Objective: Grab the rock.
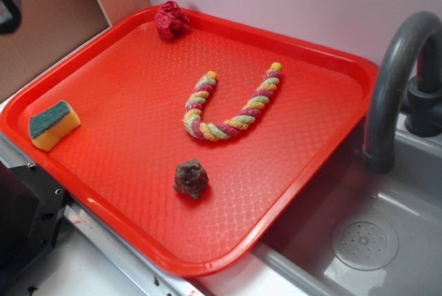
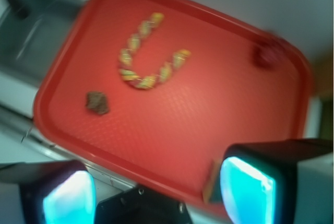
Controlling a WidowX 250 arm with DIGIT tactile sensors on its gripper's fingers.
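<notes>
Red tray (image 1: 124, 103) carries the rock (image 1: 191, 178); fingers (image 2: 241, 185) gape wide, holding nothing, well apart from it.

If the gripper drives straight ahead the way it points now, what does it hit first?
Probably bare red plastic tray. The open gripper looks down at empty tray surface; the small dark brown rough rock lies off to one side, so it would likely be missed. Depth is unclear.
</notes>
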